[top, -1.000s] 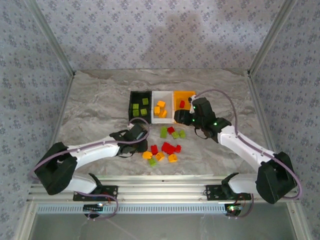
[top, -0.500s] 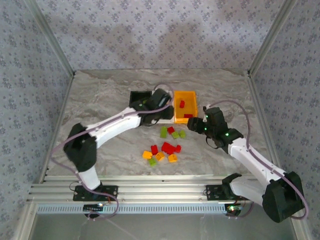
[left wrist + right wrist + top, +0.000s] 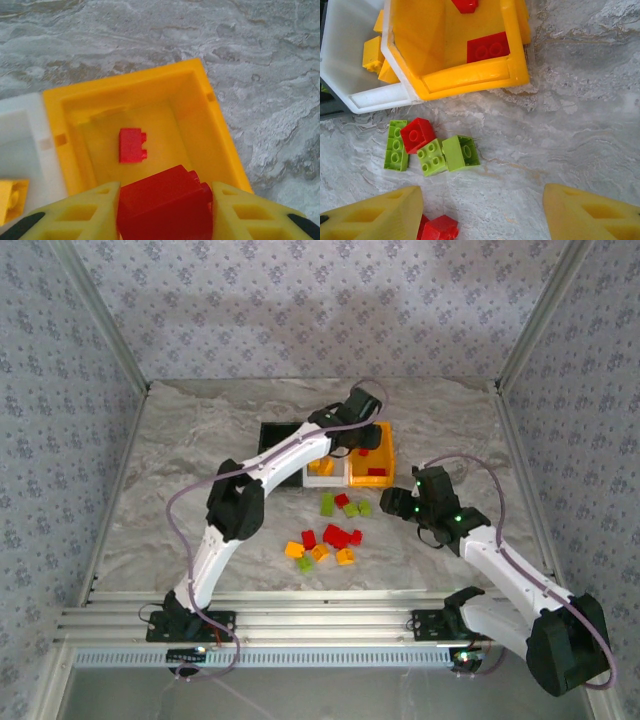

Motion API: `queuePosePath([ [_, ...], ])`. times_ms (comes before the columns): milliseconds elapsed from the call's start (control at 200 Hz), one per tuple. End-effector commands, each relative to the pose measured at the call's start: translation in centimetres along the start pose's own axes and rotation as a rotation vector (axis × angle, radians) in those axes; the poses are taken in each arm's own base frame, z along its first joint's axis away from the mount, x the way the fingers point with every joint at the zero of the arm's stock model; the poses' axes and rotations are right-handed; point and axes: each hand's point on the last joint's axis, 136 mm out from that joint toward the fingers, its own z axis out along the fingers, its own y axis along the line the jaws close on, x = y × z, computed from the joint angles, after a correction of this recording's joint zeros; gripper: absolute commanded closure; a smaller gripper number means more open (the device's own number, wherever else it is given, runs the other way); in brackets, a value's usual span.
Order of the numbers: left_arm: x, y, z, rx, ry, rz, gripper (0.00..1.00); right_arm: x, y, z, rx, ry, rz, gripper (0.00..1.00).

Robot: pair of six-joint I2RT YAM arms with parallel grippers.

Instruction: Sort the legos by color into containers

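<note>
My left gripper (image 3: 165,212) hangs over the orange-yellow container (image 3: 220,125), shut on a red lego (image 3: 165,202) that fills the gap between its yellow fingers. Another red lego (image 3: 132,145) lies on that container's floor. In the top view the left gripper (image 3: 360,445) is above the orange-yellow container (image 3: 386,462), which stands beside the white container (image 3: 325,478) and the black container (image 3: 272,432). My right gripper (image 3: 482,210) is open over bare table, near two green legos (image 3: 461,152) and a red lego (image 3: 417,134). Loose legos (image 3: 330,537) lie mid-table.
The white container (image 3: 350,75) holds orange-yellow legos (image 3: 372,52). Two red legos (image 3: 488,47) lie in the orange-yellow container (image 3: 470,75). The left arm stretches over the white and black containers. Patterned walls enclose the marbled table (image 3: 180,470).
The left arm swung from the near pile across the white container to above the orange-yellow one, carrying the red lego. The right arm drew back from that container toward the near right.
</note>
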Motion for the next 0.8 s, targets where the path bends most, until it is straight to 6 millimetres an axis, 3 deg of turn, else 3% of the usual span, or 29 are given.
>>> queuePosePath([
  [0,-0.5,-1.2,-0.6,0.031,0.026,0.012,0.48,0.6,0.0,-0.1,-0.018,0.023,0.016,0.31],
  [160,-2.0,-2.6,-2.0,0.065,-0.001,0.011,0.25,0.9,0.2,0.0,-0.030,0.038,0.022,0.28],
  [305,-2.9,-3.6,-4.7,0.102,-0.024,0.011,0.13,1.4,0.5,0.2,-0.049,0.055,0.024,0.28],
  [415,-3.3,-4.6,-7.8,0.143,-0.065,0.021,0.07,1.6,1.0,0.4,-0.067,0.065,0.018,0.28],
  [450,-3.5,-5.0,-9.0,0.162,-0.092,0.023,0.01,1.8,1.3,0.6,-0.073,0.072,0.016,0.28],
  [515,-3.5,-5.0,-11.4,0.188,-0.131,0.019,0.01,2.2,2.0,0.9,-0.088,0.088,-0.003,0.28],
  [620,-0.9,-3.4,-13.9,0.196,-0.152,0.001,0.01,3.4,3.2,1.6,-0.098,0.119,-0.051,0.28],
  [795,5.1,2.4,-17.4,0.103,-0.161,-0.046,0.01,6.2,4.6,3.5,-0.071,0.209,-0.142,0.28],
])
